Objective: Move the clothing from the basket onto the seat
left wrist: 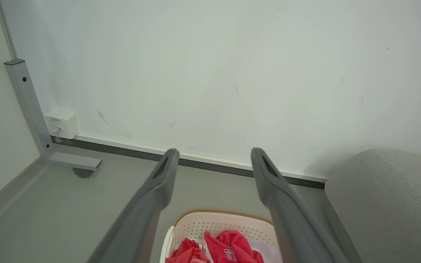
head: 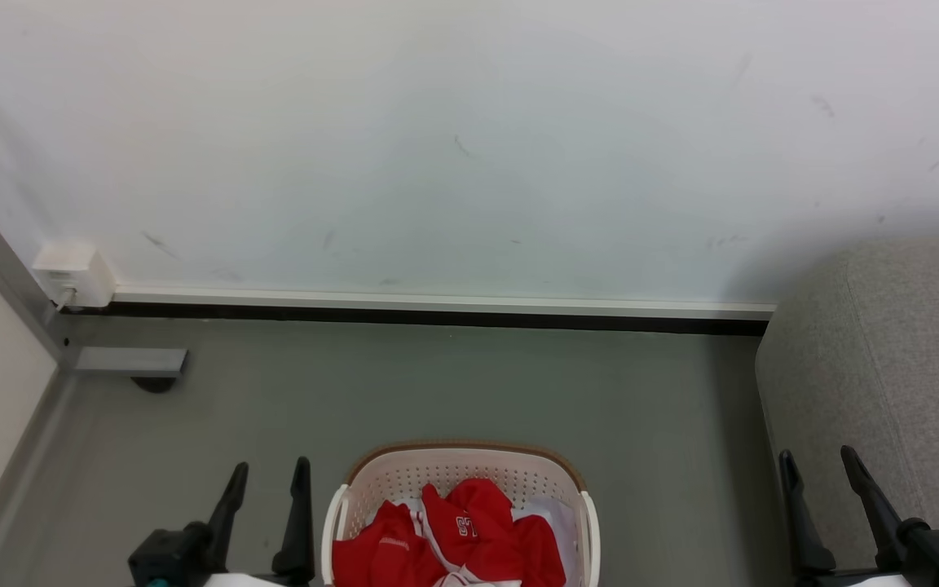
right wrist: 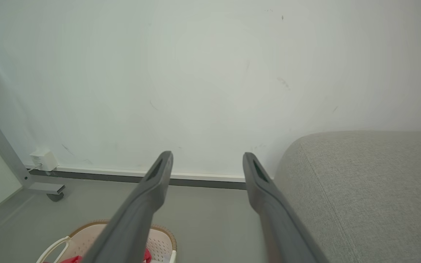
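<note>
The cream basket (head: 404, 481) with a brown rim stands on the grey floor at the bottom centre of the head view. Red clothing (head: 469, 534) with a white number is bunched inside it over a white sheet. The light grey seat (head: 885, 375) rises at the right. My left gripper (head: 270, 477) stands open just left of the basket, holding nothing. My right gripper (head: 820, 465) stands open beside the seat's front edge, holding nothing. The left wrist view shows the basket (left wrist: 225, 223) and clothing (left wrist: 228, 248) between my fingers.
A white wall with a dark skirting strip (head: 437, 314) closes off the back. A grey metal frame leg with a foot (head: 131, 363) and a white socket box (head: 74, 273) stand at the left. Open grey floor (head: 469, 383) lies beyond the basket.
</note>
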`<state>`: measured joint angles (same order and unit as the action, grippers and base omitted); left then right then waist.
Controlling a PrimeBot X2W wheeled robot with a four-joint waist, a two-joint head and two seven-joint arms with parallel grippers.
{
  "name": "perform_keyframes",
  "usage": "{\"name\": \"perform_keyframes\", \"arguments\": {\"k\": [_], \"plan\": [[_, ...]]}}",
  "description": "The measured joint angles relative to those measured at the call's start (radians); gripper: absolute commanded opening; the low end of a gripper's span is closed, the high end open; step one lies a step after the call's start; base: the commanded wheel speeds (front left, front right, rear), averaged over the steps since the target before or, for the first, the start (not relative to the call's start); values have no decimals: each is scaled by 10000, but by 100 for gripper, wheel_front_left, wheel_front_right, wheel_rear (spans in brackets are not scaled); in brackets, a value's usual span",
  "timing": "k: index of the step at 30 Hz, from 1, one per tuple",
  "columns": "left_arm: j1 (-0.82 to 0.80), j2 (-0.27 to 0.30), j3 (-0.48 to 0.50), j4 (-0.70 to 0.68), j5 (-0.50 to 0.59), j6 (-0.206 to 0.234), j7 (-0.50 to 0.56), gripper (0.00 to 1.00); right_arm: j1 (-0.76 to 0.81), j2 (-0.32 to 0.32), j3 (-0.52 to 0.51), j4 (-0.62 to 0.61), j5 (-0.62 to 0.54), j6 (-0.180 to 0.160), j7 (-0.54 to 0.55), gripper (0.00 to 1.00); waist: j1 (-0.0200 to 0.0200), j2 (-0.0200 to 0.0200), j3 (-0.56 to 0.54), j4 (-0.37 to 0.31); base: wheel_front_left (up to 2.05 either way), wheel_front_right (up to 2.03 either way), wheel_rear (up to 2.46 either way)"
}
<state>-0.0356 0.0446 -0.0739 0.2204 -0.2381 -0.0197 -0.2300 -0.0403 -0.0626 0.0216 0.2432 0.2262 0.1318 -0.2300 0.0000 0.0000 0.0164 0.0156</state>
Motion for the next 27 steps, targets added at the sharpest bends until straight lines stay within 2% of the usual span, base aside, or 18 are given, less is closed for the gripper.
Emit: {"name": "perform_keyframes", "arguments": {"k": [18,27], "plan": [[56,13,-121,-31,1225,90,-341,100,22,46,33,58,-1101,0,-328,100,0,0,36,-48,0,0,0],[56,15,-130,-17,1229,104,-341,100,21,56,19,102,-1103,0,-328,100,0,0,22,-74,0,0,0]]}}
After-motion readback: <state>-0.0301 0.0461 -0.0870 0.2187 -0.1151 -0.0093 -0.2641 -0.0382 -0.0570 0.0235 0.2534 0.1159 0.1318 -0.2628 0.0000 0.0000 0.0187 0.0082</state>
